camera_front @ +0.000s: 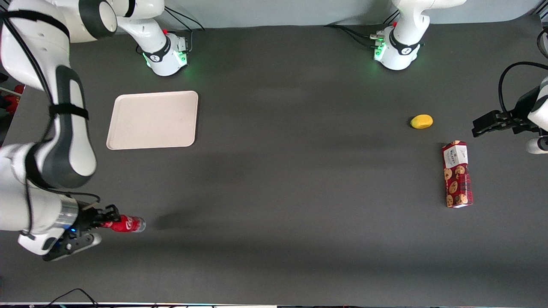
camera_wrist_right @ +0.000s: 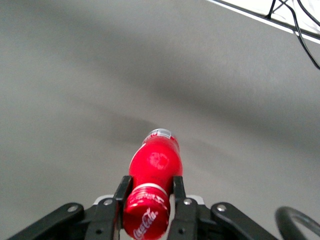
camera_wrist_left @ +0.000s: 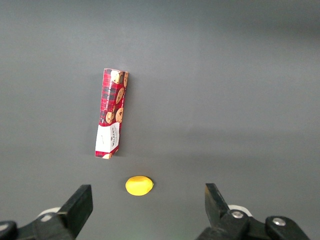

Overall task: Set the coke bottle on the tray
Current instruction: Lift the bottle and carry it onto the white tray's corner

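- Gripping the coke bottle (camera_front: 126,223) near its cap end, the gripper (camera_front: 104,219) sits at the working arm's end of the table, close to the front camera; its fingers (camera_wrist_right: 179,192) pinch the bottle's neck from both sides.
- The bottle hangs straight down from the gripper, its silvery base aimed at the table, and a dark shadow lies on the table (camera_front: 278,171) just past that base.
- The tray (camera_front: 153,120) lies flat, farther from the front camera than the bottle and well apart from it, with nothing on it.
- Toward the parked arm's end, a small yellow fruit (camera_front: 421,121) rests on the table.
- Near it, and nearer the front camera, a red cookie box (camera_front: 457,174) lies on its side, apart from the fruit.
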Robot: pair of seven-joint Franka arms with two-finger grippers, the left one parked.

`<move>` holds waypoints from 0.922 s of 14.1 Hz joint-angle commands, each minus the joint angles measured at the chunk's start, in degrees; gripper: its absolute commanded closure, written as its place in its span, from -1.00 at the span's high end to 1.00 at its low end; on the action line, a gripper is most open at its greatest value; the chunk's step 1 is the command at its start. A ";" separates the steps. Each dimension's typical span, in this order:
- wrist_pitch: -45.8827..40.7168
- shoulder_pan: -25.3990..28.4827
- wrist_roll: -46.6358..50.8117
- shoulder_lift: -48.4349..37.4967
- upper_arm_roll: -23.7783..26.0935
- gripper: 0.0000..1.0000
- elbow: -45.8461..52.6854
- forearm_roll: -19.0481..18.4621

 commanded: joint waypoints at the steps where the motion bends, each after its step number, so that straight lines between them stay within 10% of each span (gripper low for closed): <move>1: -10.97 0.88 -0.61 -6.91 -0.37 -1.00 1.67 0.74; 9: -15.67 1.41 1.59 -11.84 -0.28 -1.00 -2.60 -3.39; 13: -0.78 1.41 1.94 -26.74 -0.72 -1.00 -30.14 -3.65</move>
